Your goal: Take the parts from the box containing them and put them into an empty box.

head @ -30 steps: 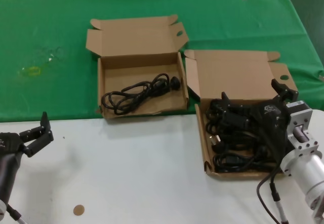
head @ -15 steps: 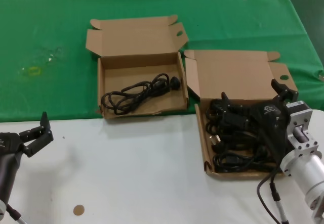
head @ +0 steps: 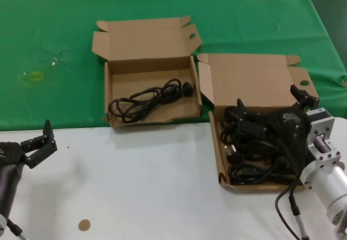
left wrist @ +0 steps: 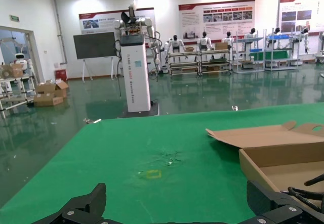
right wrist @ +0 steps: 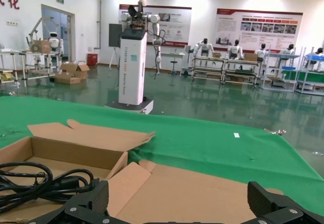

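The box containing the parts lies at the right, lid open, packed with tangled black cords. My right gripper hovers open over its far half with nothing between the fingers; in the right wrist view that gripper faces the brown lid. The other box stands left of it on the green cloth and holds one looped cord, also seen as a cord in the right wrist view. My left gripper waits open at the near left, far from both boxes.
Green cloth covers the far half of the table and white surface the near half. A small brown disc lies near the front edge. A faint yellow mark sits on the cloth left of the boxes.
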Controlling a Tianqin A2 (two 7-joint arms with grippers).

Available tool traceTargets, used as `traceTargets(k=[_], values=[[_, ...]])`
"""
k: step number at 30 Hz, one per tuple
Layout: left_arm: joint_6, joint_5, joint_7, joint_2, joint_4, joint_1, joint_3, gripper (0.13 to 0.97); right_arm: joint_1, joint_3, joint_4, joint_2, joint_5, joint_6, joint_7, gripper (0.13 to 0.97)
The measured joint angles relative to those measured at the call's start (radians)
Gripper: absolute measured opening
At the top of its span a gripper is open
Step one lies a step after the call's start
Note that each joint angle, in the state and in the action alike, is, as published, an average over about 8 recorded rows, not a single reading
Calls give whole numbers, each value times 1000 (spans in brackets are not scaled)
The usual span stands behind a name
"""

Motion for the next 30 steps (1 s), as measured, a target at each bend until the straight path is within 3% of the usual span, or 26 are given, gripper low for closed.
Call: traceTargets(k=[30], values=[[0,0,0,0,0,0,0,966,0,0,0,0,0,0,0,966]])
